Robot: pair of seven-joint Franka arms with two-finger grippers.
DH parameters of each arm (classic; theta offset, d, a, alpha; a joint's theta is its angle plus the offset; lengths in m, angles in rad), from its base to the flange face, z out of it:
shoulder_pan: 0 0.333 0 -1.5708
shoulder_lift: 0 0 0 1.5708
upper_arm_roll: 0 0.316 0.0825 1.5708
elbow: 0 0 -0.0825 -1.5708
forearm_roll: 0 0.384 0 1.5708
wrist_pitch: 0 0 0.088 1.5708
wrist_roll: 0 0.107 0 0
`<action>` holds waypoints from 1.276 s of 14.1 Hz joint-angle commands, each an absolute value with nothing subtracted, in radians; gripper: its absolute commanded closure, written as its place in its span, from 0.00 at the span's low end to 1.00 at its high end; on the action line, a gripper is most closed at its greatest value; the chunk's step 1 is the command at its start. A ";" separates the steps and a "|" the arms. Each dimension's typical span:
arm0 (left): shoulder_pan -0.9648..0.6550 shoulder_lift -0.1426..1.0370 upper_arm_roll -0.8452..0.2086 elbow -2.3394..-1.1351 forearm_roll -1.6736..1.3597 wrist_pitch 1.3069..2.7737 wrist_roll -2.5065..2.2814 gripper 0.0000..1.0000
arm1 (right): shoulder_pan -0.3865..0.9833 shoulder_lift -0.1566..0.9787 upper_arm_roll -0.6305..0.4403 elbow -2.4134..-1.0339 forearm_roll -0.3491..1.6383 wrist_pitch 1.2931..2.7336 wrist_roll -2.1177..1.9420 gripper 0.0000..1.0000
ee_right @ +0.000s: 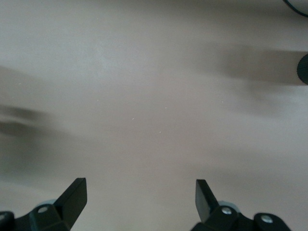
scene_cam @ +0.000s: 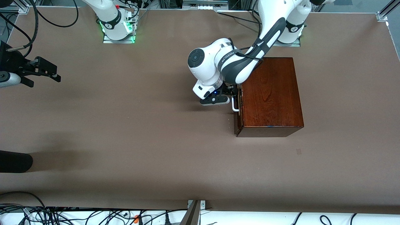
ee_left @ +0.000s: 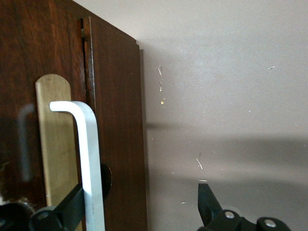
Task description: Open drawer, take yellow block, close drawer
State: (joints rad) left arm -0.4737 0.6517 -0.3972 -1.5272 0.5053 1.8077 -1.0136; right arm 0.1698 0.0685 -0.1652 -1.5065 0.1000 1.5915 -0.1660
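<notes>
Reddish-brown wood with a glossy grain is what you see on the box [scene_cam: 270, 93], a plain rectangular block resting on the matte brown table [scene_cam: 140, 131] toward the left arm's end. Its drawer [scene_cam: 239, 109] looks shut or nearly so, the front about flush with the box, with only a thin dark seam showing in the left wrist view. Your handle [ee_left: 89, 163] is a white bar, smooth and bent into a U, mounted over a pale rounded wooden plate [ee_left: 55, 139]. Your left gripper [scene_cam: 232, 97] sits at the drawer front with its fingers spread; one black finger [ee_left: 67, 209] touches the handle, the other stands clear over the table. Your right gripper [scene_cam: 47, 72] waits over the table at the right arm's end, fingers apart.
</notes>
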 commanded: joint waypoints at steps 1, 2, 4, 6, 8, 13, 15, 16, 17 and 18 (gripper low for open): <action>-0.489 0.650 -0.396 -1.536 0.529 1.830 -1.048 0.00 | 0.160 0.069 -0.163 -1.499 0.115 1.588 -0.181 0.00; -0.498 0.652 -0.396 -1.536 0.529 1.839 -1.066 0.00 | 0.160 0.069 -0.163 -1.499 0.115 1.588 -0.181 0.00; -0.509 0.666 -0.396 -1.534 0.528 1.844 -1.084 0.00 | 0.160 0.069 -0.163 -1.499 0.115 1.589 -0.181 0.00; -0.508 0.667 -0.396 -1.523 0.512 1.868 -1.085 0.00 | 0.160 0.069 -0.163 -1.499 0.115 1.589 -0.181 0.00; -0.509 0.667 -0.397 -1.520 0.509 1.896 -1.085 0.00 | 0.158 0.069 -0.163 -1.499 0.115 1.589 -0.181 0.00; -0.518 0.680 -0.397 -1.516 0.457 1.971 -1.092 0.00 | 0.158 0.069 -0.164 -1.499 0.114 1.588 -0.181 0.00; -0.522 0.681 -0.397 -1.503 0.434 1.999 -1.092 0.00 | 0.158 0.069 -0.164 -1.499 0.114 1.588 -0.181 0.00; -0.522 0.681 -0.397 -1.500 0.416 2.008 -1.092 0.00 | 0.158 0.069 -0.164 -1.499 0.114 1.588 -0.181 0.00; -0.523 0.683 -0.397 -1.499 0.405 2.009 -1.092 0.00 | 0.158 0.069 -0.164 -1.499 0.115 1.588 -0.181 0.00; -0.525 0.683 -0.397 -1.494 0.400 2.010 -1.092 0.00 | 0.158 0.069 -0.164 -1.499 0.114 1.589 -0.181 0.00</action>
State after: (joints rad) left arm -0.5007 0.6513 -0.3930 -1.5283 0.4501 1.9432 -1.0759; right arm 0.1696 0.0685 -0.1668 -1.5065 0.1000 1.5915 -0.1660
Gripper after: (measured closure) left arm 0.000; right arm 0.000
